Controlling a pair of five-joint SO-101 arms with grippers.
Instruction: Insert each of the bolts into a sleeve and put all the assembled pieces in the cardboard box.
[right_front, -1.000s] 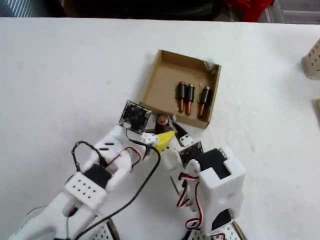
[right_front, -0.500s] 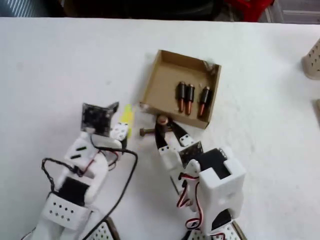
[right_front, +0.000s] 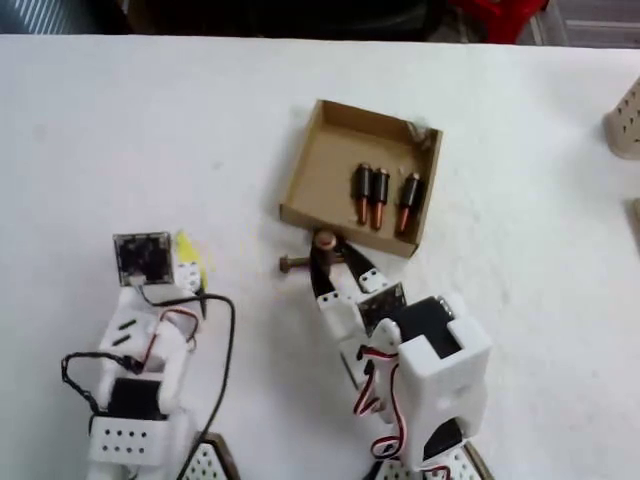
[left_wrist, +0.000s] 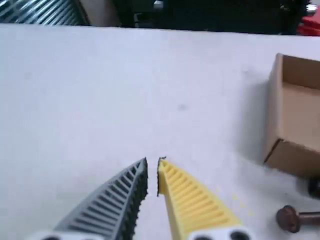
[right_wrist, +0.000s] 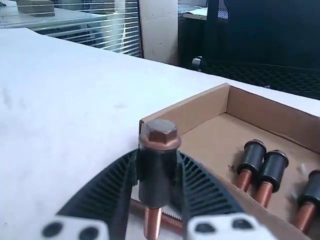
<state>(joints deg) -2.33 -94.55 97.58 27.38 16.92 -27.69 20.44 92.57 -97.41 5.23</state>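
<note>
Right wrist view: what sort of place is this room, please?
Probably an office or lab: window blinds and what looks like a black office chair stand behind the white table.

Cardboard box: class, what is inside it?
Three sleeved bolts lie side by side in the box, leaving most of the floor bare; a small thing in one corner is unclear.

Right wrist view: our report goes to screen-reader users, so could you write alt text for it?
The right end effector grips a sleeved bolt upright, hex head on top, just outside an open cardboard box on a white table. Three more assembled pieces lie side by side inside the box.
</note>
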